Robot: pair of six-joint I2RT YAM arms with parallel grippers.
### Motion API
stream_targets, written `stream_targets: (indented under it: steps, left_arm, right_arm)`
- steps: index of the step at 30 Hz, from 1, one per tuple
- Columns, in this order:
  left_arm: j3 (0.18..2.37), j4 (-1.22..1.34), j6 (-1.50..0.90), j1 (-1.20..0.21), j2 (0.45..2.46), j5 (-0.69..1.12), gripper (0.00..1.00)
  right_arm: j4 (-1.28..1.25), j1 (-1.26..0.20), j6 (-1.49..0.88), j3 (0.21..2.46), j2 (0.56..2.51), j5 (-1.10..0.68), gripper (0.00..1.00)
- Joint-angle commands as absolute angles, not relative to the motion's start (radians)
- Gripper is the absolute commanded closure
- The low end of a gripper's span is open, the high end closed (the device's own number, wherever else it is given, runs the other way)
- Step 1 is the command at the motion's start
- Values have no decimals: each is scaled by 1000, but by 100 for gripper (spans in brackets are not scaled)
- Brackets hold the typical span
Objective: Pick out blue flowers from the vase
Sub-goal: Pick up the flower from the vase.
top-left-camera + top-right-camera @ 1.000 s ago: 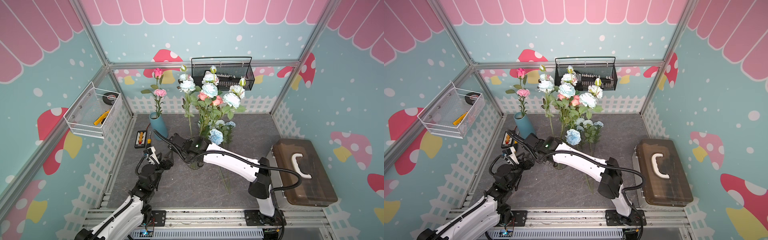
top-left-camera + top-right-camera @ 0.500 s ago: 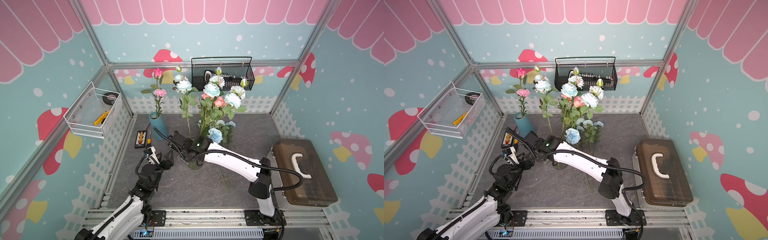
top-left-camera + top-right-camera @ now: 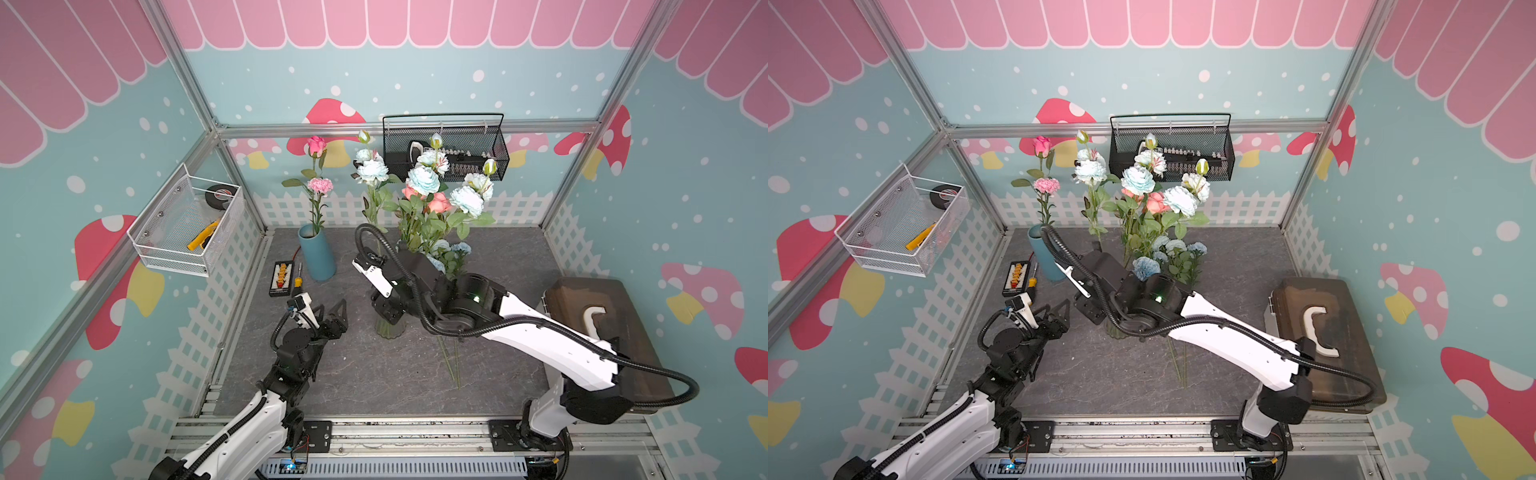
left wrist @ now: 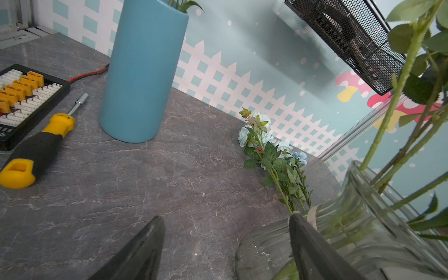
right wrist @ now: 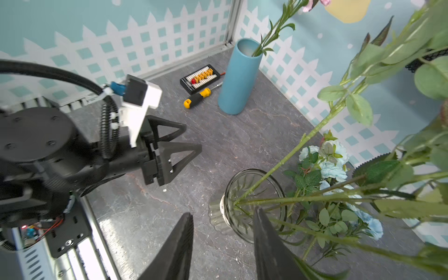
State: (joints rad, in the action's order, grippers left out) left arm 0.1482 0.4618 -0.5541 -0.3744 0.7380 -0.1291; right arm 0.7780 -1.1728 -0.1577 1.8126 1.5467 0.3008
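Top views first: in both, your glass vase (image 3: 390, 331) stands mid-table. The blue flowers (image 3: 422, 180) rise high above it, mixed with salmon roses (image 3: 438, 203). A loose blue bunch (image 3: 451, 249) lies flat on the table just beside the vase, with its stems running past the vase toward the front rail. Your right gripper (image 3: 386, 309) hangs right over the vase neck, but the wrist hides its jaws from up there. Your left gripper (image 3: 1057, 309) sits near the vase, clearly spread and holding nothing.

In the left wrist view, the 2 fingers (image 4: 145, 247) stand wide apart with bare table between them. The vase (image 4: 363, 218) is right by 1 fingertip, though you can't tell if they touch. The loose bunch (image 4: 266, 143) lies beyond it.

In the right wrist view, your 2 fingers (image 5: 269, 244) are apart with nothing clamped, and the vase mouth (image 5: 252, 191) is just past them. Green stems (image 5: 291, 155) fan out of it. The left gripper (image 5: 191, 138) stays clear of the vase.
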Motion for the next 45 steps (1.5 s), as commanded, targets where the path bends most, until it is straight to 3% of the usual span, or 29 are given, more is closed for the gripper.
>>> stream_targets:
  steps: [1, 10, 17, 23, 33, 41, 45]
  left_arm:
    - [133, 491, -569, -371, 722, -113, 19]
    - [172, 417, -501, -399, 676, -64, 20]
    - [255, 218, -360, -556, 568, -140, 21]
    - [389, 120, -261, -699, 606, -150, 23]
    - [605, 31, -149, -865, 811, -177, 23]
    - [726, 28, -105, -888, 946, -159, 22]
    - [696, 54, -123, -887, 938, -253, 22]
  right_arm:
    - [609, -1180, -163, 1647, 1446, 220, 61]
    - [457, -1180, -222, 1268, 1134, 189, 62]
    - [356, -1169, -298, 976, 923, 361, 67]
    - [242, -989, -413, 771, 750, 206, 68]
    - [60, -784, -456, 657, 820, -29, 68]
    - [-58, -708, -466, 650, 891, -129, 69]
    - [-114, -697, -470, 648, 929, -181, 68]
